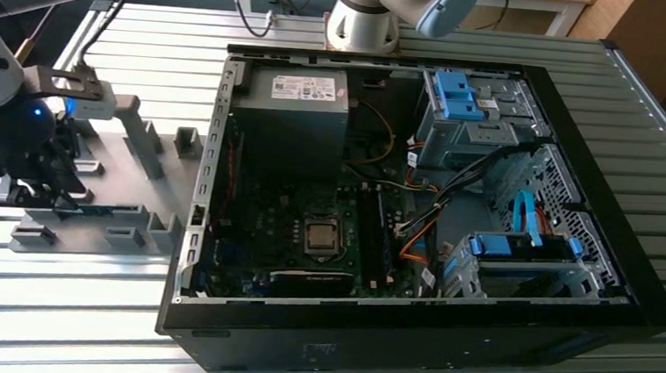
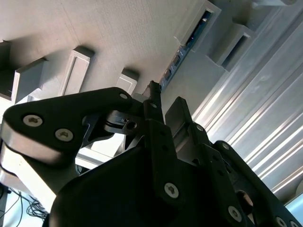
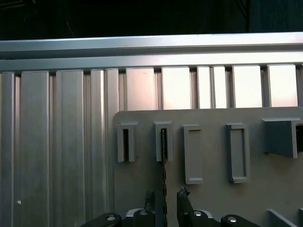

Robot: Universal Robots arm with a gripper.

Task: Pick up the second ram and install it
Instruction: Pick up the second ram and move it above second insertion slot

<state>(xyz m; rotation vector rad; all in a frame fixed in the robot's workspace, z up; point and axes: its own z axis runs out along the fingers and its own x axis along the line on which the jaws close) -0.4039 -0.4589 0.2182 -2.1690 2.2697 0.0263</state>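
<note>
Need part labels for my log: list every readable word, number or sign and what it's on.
No text is readable.
White label on the power supply: print too small to read.
Mark on the computer case front: too small to read.
Grey holder plate: no print.

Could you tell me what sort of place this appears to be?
Probably a robotics lab or assembly cell: an open computer case lies on a slatted aluminium table, beside a grey fixture plate of holder blocks that the arm's gripper hangs over.

Grey arm [image 1: 362, 21]; black end effector [image 2: 165, 100], silver screws [image 2: 171, 190].
</note>
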